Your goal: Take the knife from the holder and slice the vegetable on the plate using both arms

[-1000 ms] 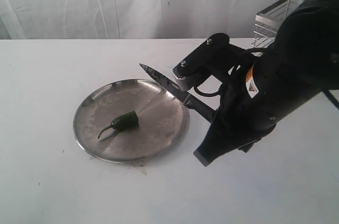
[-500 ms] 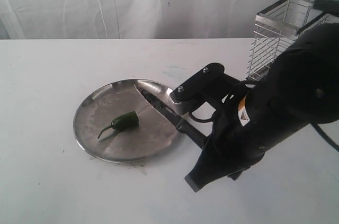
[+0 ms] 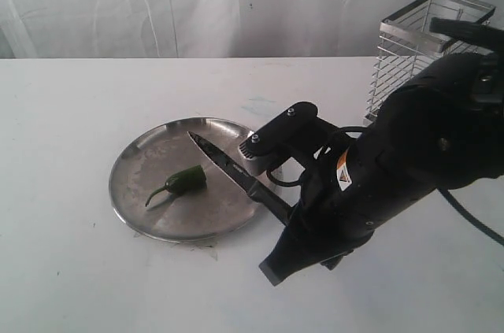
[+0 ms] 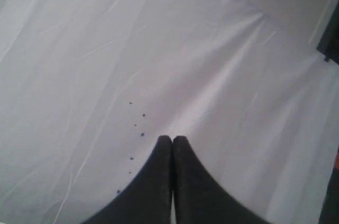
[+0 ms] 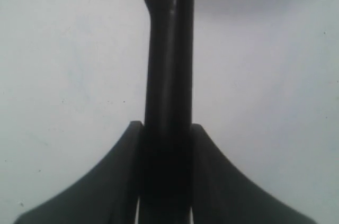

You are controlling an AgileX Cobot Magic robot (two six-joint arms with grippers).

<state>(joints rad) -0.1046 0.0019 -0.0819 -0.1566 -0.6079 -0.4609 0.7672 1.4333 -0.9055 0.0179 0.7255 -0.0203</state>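
Two claws on my feeds: R claw (image 5: 165, 128) is clamped on the knife (image 3: 230, 166) handle, blade angled over the plate (image 3: 134, 156) w/ tip near the vegetable (image 3: 185, 179), which lies approx. mid-plate. L claw (image 4: 172, 140) is fully closed on nothing, facing white cloth (image 4: 79, 49). Behind the R arm (image 3: 409, 160), the holder (image 3: 405, 57) stands upright on the bench (image 3: 71, 270), well apart from the plate.
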